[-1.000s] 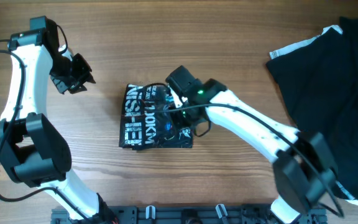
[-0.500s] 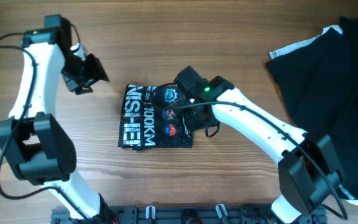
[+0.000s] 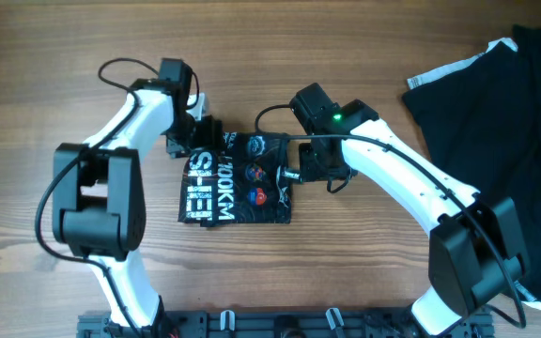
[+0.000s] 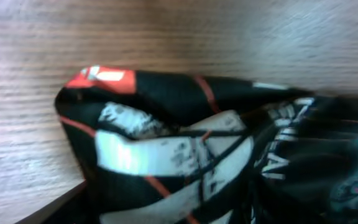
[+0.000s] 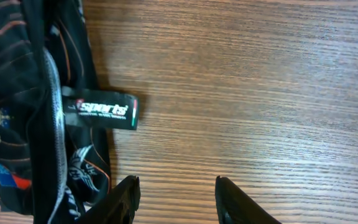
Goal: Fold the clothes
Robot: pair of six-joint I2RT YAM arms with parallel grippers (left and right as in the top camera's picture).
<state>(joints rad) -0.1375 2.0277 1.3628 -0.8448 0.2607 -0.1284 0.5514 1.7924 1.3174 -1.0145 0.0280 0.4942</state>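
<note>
While the folded jersey point(image 3: 238, 178) lies on the surface point(image 3: 346, 272), the right hand point(image 5: 176, 190) hangs parted beside its right edge; the left hand point(image 3: 200, 139) sits at its upper-left corner — grip impossible to tell.

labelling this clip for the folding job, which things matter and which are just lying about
Part of the job:
- black sports jersey with orange contour lines and white lettering, folded small at the table's middle

Just lying about:
- plain black garment with white trim, spread at the right edge, untouched
</note>
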